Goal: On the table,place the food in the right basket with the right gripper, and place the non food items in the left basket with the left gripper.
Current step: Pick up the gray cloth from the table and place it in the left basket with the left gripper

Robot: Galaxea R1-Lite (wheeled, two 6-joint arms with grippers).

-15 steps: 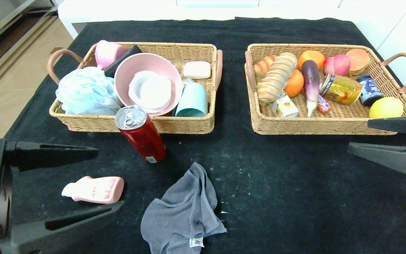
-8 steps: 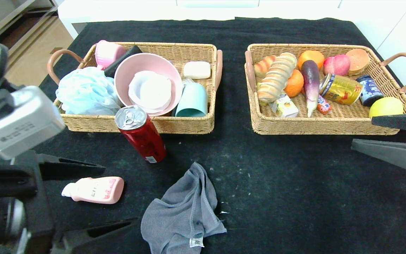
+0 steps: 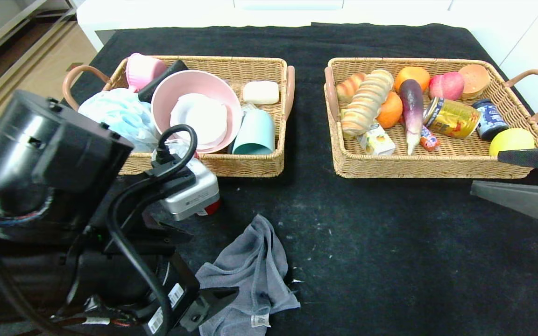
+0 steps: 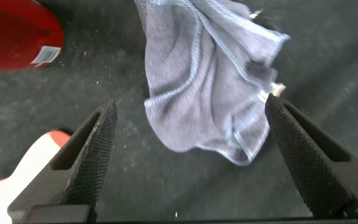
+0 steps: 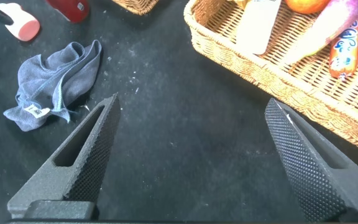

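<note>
1. Hovering low over the near left part of the table point(image 3: 390, 261), the left gripper point(image 4: 188, 155) spreads its fingers wide, holding nothing, with the grey cloth point(image 4: 210, 81) lying crumpled just ahead of and between the tips.
2. Risking a snag: the pink bottle point(image 4: 23, 174) lies right beside one finger, close enough that a careless descent could probably knock it or pinch it along with the cloth.
3. Loose folds pose a second hazard; a shallow pinch may catch only an edge, and the cloth could slip free on the way up.
4. Standing just beyond, the red can point(image 4: 14, 34) is tall and probably easy to topple if the arm swings wide toward the left basket point(image 3: 250, 168).
5. At the table's near right edge, the right gripper point(image 5: 197, 155) also stands wide and empty in front of the right basket point(image 3: 437, 170), well apart from the red can.
6. Farther back, both baskets are crowded; the right one already holds the bread roll point(image 3: 367, 102), peach point(image 3: 447, 85) and yellow can point(image 3: 453, 117), so little room remains.
</note>
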